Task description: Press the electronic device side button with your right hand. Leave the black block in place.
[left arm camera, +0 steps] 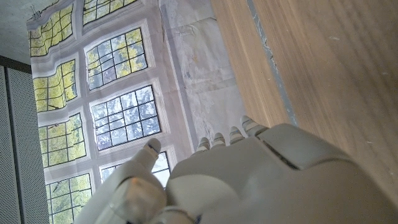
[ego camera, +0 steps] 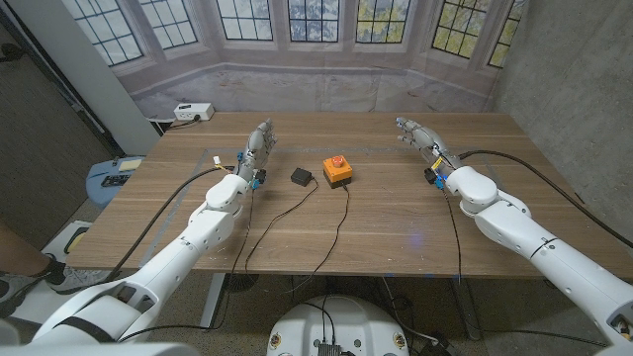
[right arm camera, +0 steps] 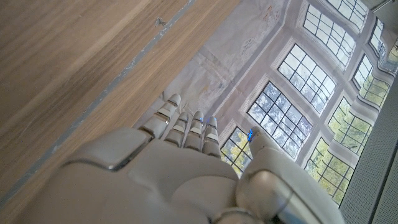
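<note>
Nothing is pressed yet — the right hand waits with fingers apart and empty, well off from the orange electronic device mid-surface beside the black block, so next it must reach in toward the top button — left hand likewise empty.

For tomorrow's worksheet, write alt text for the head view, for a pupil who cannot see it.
An orange electronic device with a red button on top sits mid-table beside a small black block, both trailing black cables. The robot's left hand and right hand are open and well apart on either side, touching neither. Behind the wooden table hangs a backdrop of leaded windows.
</note>
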`<state>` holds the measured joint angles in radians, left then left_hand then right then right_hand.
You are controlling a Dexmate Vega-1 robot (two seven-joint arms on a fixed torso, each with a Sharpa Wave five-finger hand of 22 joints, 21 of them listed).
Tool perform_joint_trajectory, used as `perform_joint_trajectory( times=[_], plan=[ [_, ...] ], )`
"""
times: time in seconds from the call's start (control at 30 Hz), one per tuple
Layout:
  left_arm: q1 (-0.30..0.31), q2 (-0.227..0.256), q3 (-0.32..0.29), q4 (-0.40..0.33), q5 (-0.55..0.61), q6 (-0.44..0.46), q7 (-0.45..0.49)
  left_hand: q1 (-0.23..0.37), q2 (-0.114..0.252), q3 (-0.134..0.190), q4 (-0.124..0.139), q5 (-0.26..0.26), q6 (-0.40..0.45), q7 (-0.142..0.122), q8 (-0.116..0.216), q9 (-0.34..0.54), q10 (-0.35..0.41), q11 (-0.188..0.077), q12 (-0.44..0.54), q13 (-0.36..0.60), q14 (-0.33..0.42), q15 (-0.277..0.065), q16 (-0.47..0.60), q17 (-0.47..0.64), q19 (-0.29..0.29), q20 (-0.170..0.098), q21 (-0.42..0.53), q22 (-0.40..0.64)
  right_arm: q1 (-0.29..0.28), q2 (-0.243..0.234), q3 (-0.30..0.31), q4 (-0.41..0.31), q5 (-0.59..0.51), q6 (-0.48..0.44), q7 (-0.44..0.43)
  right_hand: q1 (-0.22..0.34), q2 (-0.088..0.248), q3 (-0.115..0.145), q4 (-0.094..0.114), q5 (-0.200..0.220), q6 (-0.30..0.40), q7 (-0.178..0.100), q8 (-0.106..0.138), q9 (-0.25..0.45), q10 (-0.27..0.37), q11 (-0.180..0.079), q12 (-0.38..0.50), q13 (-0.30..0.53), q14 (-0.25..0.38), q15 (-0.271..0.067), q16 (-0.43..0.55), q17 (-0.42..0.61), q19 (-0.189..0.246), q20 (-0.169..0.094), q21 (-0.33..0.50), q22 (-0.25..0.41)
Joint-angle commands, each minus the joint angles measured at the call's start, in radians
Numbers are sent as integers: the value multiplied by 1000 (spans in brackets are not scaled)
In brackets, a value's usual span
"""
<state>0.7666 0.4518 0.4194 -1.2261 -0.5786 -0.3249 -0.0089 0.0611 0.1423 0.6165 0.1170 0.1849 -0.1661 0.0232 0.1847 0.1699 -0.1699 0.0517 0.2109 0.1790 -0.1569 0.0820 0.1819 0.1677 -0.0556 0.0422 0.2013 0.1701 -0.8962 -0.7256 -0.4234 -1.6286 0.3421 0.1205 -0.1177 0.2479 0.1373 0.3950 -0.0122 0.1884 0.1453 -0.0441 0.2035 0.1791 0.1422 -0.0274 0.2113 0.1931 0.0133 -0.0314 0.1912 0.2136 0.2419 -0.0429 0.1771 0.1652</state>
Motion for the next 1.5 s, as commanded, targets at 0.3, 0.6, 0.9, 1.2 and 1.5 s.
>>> perform_joint_trajectory(
  times=[0.3, 0.6, 0.9, 1.2, 1.5],
  plan=[
    [-3, -5, -4, 20, 3, -24, -6, 13, -5, 2, -11, -1, 13, -2, 6, 4, 2, 2, 5, 4, 12, -1, 3, 1, 14, 1, 3, 2, 7, -35, -42, -120, -208, -94, -74, 21, -3, 0, -18, -3, 32, -8, 10, 4, 29, -19, 8, 3, 14, -49, 12, -4, -3, -67, 6, 1],
    [-16, -11, -2, 48, -2, -33, -23, 15, -6, 3, -13, -1, 13, -3, 4, 4, 3, 3, 3, 4, 14, -1, 2, 1, 15, 1, 2, 2, 27, -42, -71, -155, -296, -145, -81, 23, -3, -2, -22, -4, 38, -11, 9, 5, 34, -25, 7, 3, 12, -46, 12, -5, -10, -68, 5, 1],
    [-17, -13, -1, 50, 1, -35, -20, 17, -6, 4, -15, -2, 13, -3, 3, 4, 4, 1, 2, 4, 15, -3, 1, 1, 16, 1, 1, 2, 34, -62, -96, -218, -391, -214, -82, 23, -4, -4, -25, -5, 42, -16, 8, 4, 41, -30, 8, 3, 7, -43, 12, -5, -17, -67, 4, 2],
    [-11, -12, 1, 35, 5, -32, -12, 19, -6, 5, -17, -2, 14, -4, 2, 4, 5, 2, 1, 4, 16, -3, 0, 2, 19, -1, 0, 2, 31, -87, -115, -271, -468, -254, -65, 19, -3, -9, -26, -6, 48, -24, 7, 4, 47, -40, 6, 2, 2, -26, 13, -4, -27, -56, 3, 2],
    [-10, -11, 3, 30, 6, -30, -14, 20, -6, 5, -19, -2, 14, -4, 1, 4, 5, 1, 0, 4, 17, -2, -1, 2, 20, 0, 0, 2, 41, -97, -151, -314, -565, -311, -37, 18, -4, -11, -29, -7, 51, -28, 5, 4, 52, -46, 5, 2, 3, -22, 16, -3, -30, -52, 3, 2]
  ],
)
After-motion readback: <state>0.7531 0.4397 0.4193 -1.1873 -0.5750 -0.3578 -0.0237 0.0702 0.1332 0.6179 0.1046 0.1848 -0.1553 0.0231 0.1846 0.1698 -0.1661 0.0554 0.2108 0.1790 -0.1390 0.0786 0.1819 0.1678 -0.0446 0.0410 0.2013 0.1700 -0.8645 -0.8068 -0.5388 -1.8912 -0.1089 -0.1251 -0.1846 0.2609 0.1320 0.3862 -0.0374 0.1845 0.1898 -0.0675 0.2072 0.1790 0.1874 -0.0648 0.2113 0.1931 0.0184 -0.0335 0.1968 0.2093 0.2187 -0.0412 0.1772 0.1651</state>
